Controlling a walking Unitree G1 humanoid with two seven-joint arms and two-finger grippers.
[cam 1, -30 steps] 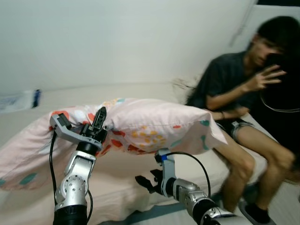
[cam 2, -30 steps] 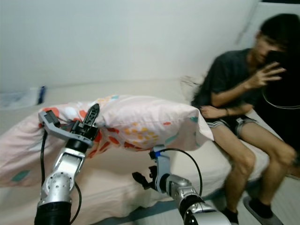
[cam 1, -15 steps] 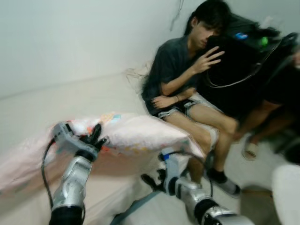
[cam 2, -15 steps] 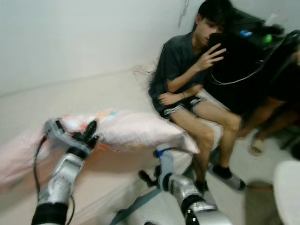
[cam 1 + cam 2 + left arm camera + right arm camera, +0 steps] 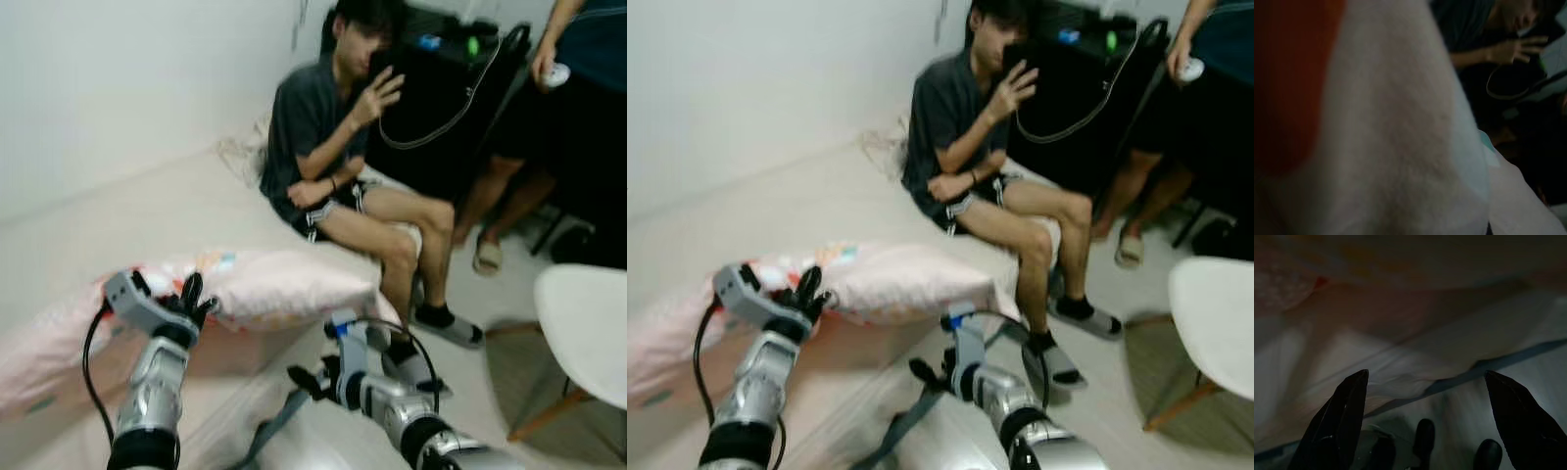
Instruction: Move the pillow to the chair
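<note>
Now swung toward the chair [image 5: 588, 333], left pincer [image 5: 191, 299] still grips pillow [image 5: 284, 284]; right pincer [image 5: 1425, 396] wide.

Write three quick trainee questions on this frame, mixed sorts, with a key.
1. True or false: the left gripper is shut on the pillow.
2. How do the right gripper's fingers stand: A) spread, holding nothing B) clamped on the pillow?
3. Which way from the pillow is the white chair?

Key: 1 true. 2 A. 3 to the robot's right, past the seated person.
</note>
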